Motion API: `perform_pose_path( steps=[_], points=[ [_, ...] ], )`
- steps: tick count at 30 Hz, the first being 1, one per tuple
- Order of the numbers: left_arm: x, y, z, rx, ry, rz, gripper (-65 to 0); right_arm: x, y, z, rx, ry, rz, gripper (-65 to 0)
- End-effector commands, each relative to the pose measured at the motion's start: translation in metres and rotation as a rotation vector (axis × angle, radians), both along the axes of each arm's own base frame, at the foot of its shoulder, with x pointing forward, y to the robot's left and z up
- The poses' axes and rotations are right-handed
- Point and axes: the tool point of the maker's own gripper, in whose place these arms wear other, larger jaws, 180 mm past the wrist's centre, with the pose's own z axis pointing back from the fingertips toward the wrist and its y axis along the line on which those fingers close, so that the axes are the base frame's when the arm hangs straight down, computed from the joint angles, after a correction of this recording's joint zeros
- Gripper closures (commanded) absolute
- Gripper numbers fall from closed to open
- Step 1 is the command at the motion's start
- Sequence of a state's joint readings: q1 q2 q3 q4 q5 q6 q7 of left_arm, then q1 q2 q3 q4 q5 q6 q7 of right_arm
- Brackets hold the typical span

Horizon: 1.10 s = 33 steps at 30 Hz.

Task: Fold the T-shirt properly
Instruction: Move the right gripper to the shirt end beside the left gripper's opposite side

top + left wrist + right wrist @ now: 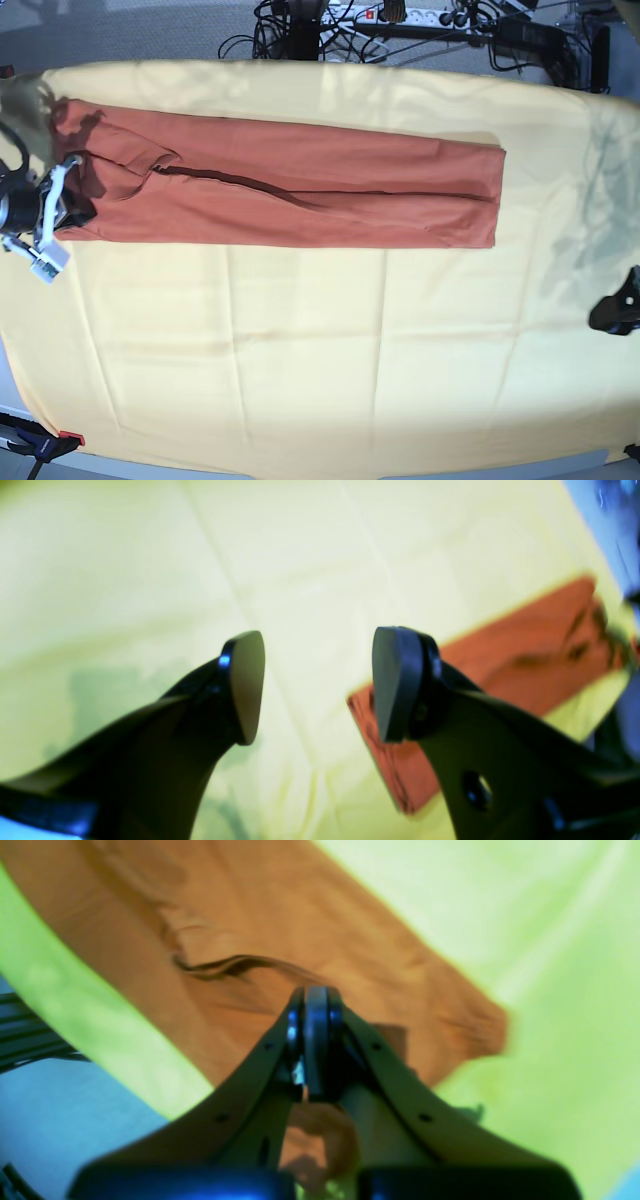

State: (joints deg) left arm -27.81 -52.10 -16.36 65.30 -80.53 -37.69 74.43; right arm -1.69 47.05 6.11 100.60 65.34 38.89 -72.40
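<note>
The rust-orange T-shirt (290,190) lies folded into a long narrow strip across the far side of the table. At the strip's left end my right gripper (62,200) is shut. In the right wrist view its pads (316,1040) are pressed together over the T-shirt (280,925), and a bunch of orange fabric shows between the finger bases. My left gripper (317,685) is open and holds nothing. It hovers over the yellow cloth, with the T-shirt's (520,640) other end some way left of its fingers. In the base view the left gripper (615,310) sits at the right edge.
A large pale yellow cloth (320,350) covers the table. Cables and power strips (400,20) lie on the floor beyond the far edge. A clamp (45,440) sits at the near left corner.
</note>
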Motion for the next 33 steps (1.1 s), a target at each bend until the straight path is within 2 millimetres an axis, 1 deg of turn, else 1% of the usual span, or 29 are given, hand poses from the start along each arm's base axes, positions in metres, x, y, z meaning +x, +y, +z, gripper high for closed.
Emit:
perform_pose_path(
  steps=[1, 3, 6, 8, 10, 13, 15, 18, 20, 26, 33],
  points=[
    [-0.001, 0.012, 0.02, 0.007, -0.048, 0.029, -36.0, 0.006, -0.001, 0.007, -0.002, -0.039, 0.006, 0.0],
    [-0.008, 0.019, 0.013, -0.003, -0.037, 0.054, -36.0, 0.004, 0.005, -0.005, 0.003, -0.048, -0.011, 0.0],
    [-0.022, 0.022, -0.013, -0.019, 0.021, 0.07, -36.0, 0.005, 0.003, -0.022, -0.038, -0.093, -0.052, 0.0],
    [-0.031, 0.021, -0.032, -0.027, 0.067, 0.072, -36.0, 0.006, -0.004, -0.033, -0.088, -0.117, -0.1, 0.0],
    [-0.041, 0.018, -0.051, -0.04, 0.112, 0.074, -36.0, 0.003, -0.007, -0.044, -0.106, -0.116, -0.156, 0.0],
    [-0.053, 0.011, -0.081, -0.054, 0.175, 0.076, -36.0, -0.006, -0.003, -0.059, -0.114, -0.093, -0.18, 0.0],
    [-0.057, 0.007, -0.098, -0.052, 0.205, 0.083, -36.0, -0.012, -0.002, -0.067, -0.126, -0.082, -0.193, 0.0],
    [-0.058, -0.004, -0.117, -0.065, 0.228, 0.09, -36.0, -0.014, -0.005, -0.073, -0.148, -0.088, -0.229, 0.0],
    [-0.058, -0.015, -0.125, -0.099, 0.232, 0.085, -36.0, -0.015, -0.004, -0.075, -0.145, -0.082, -0.242, 0.0],
    [-0.07, -0.042, -0.157, -0.163, 0.285, 0.073, -36.1, -0.014, -0.002, -0.075, -0.136, -0.082, -0.257, 0.0],
    [-0.08, -0.073, -0.18, -0.227, 0.327, 0.036, -36.1, -0.014, -0.002, -0.075, -0.135, -0.082, -0.257, 0.0]
  ],
)
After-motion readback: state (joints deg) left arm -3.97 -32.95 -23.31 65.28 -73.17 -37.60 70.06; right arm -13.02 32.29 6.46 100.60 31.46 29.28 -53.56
